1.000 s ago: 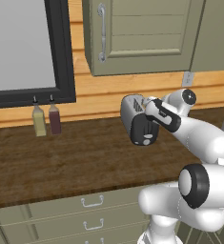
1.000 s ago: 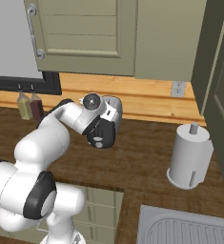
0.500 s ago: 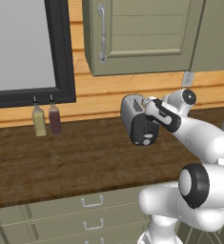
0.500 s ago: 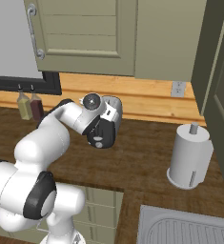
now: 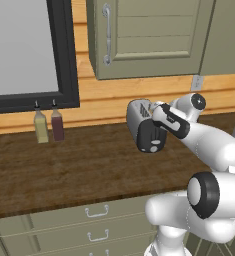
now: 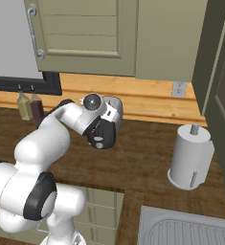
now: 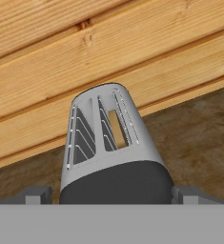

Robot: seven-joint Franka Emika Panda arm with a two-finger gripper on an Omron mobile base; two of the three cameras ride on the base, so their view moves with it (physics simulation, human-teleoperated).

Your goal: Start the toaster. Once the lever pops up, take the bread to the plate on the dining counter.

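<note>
Hovering over the black end of the toaster [image 7: 106,143], the pincer [image 7: 105,194] shows its two fingertips [image 7: 36,194] spread wide, one either side of that end, not touching it. A tan strip of the bread [image 7: 116,127] sits down in one top slot. From the base cameras the toaster [image 5: 145,127] stands on the dark wood tabletop [image 5: 74,170] against the plank wall, two bottles [image 5: 48,126] left, a paper-towel roll [image 6: 189,158] right.

Dark wood counter [image 5: 64,170], toaster [image 5: 144,125] standing on it, 2 bottles [image 5: 48,126] (by the wall), paper towel roll [image 6: 189,155]
</note>
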